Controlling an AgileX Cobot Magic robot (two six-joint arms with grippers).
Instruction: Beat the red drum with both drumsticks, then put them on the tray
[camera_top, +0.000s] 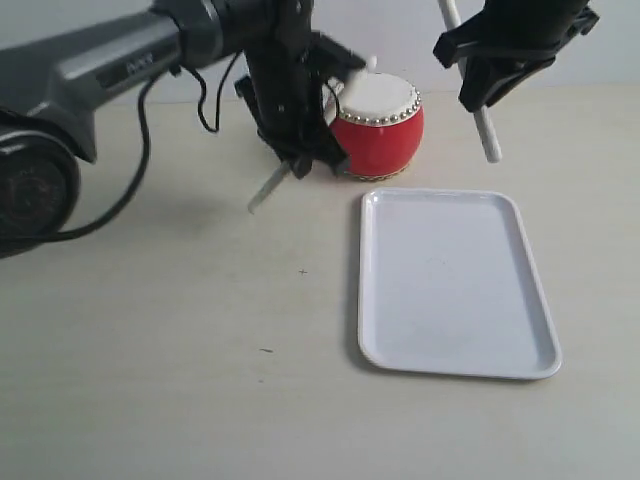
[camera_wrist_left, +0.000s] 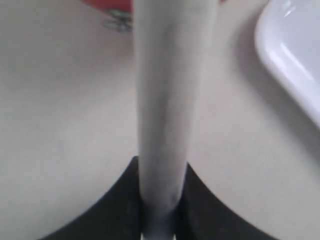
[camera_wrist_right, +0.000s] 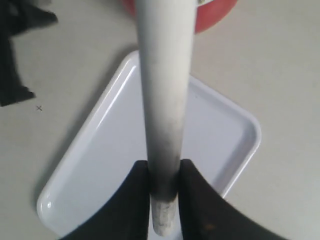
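Left gripper (camera_top: 305, 150) is clamped around 1 of the 2 drumsticks; the left wrist view shows its dark jaws pressed to both sides of the shaft. This left drumstick (camera_top: 268, 190) slants. Its low end hangs out below the jaws, close over the table (camera_top: 190, 340), and its rounded tip rises to the right, up to the far left edge of the white top of the red drum (camera_top: 385, 125). Whether the tip touches that top cannot be told. Right gripper (camera_top: 492, 85) likewise pinches the right drumstick (camera_top: 486, 135). That stick stands steep, nearly upright, with 1 end hanging to the right of the drum and apart from it, and the other running out of the top of the exterior view.

The drum sits upright at the back of the table, between the 2 grippers. It lies close beside the left gripper, just to that gripper's right in the exterior view. From the right gripper, which is raised and farther off, it lies down and to the left. So the left arm looks the nearer for a stroke. The right stick would need to swing down and leftward to meet the drum's top.

White tray (camera_top: 455, 290) lies flat just in front of the drum, with nothing in it, its long axis running from the drum toward the camera. The right wrist view shows it beneath the right gripper, so the right arm seems the closer 1 for laying a stick down.
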